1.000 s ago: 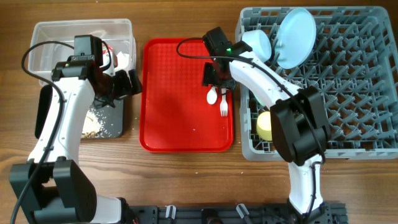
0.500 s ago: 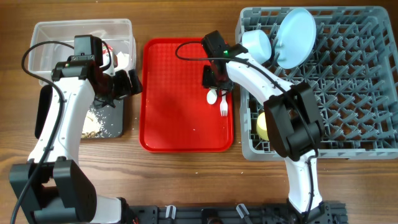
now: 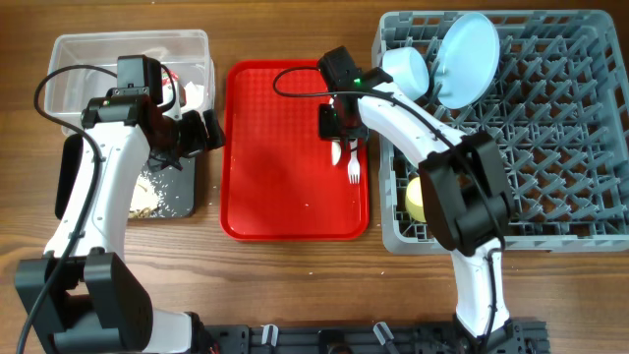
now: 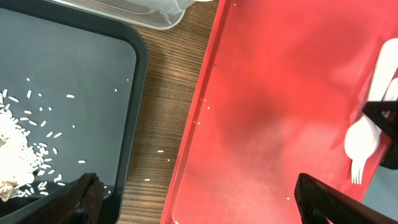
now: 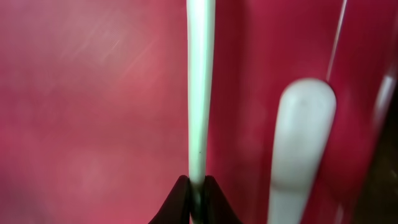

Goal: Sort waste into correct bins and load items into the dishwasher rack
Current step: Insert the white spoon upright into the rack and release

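White shells, black joints on both. The left arm [image 3: 98, 197] trails a looping black cable [image 3: 40, 93], the right arm [image 3: 408, 123] shows a green light [image 3: 361, 80], and the left gripper [image 4: 202, 199] is matte black.

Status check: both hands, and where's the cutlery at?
Left hand open, empty, by the black tray. Right hand shut on a white cutlery handle over the red tray; spoon or fork unclear. Second white utensil alongside, apart.

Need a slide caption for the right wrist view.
Right gripper pinching a thin white plastic cutlery handle over the flat red plastic tray, second white handle alongside.
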Motion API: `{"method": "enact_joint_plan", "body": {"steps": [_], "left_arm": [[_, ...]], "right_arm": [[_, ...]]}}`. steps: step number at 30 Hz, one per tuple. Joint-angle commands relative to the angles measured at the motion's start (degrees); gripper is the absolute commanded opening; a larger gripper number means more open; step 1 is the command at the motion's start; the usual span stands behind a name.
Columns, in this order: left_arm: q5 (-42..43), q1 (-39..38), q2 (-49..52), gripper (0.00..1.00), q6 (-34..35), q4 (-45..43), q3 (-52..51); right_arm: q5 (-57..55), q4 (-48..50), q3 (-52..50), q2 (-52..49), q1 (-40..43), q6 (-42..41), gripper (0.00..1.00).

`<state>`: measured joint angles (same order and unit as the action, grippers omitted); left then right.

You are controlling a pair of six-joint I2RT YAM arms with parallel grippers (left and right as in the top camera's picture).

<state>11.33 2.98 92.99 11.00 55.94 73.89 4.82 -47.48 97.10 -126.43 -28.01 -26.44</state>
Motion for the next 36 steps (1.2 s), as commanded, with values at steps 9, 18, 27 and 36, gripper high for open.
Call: {"method": "enact_joint_plan", "body": {"steps": [9, 18, 27, 36], "left_arm": [[-0.5, 0.1, -0.9, 1.0, -0.3, -0.2, 0.9], [-0.5, 0.1, -0.9, 1.0, -0.3, -0.2, 0.9], [-0.5, 0.1, -0.9, 1.0, -0.3, -0.2, 0.9], [-0.5, 0.1, -0.9, 1.0, -0.3, -0.2, 0.9]], "right_arm": [[-7.6, -6.2, 3.1, 32.5, 3.0, 11.5, 0.04], [-29.2, -23.8, 1.2, 44.2, 10.3, 18.9, 0.04], [-28.7, -13.4, -22.1, 44.0, 17.8, 24.6, 0.04], [-26.6, 1.3, -37.2, 42.6, 18.1, 29.1, 0.04]]}}
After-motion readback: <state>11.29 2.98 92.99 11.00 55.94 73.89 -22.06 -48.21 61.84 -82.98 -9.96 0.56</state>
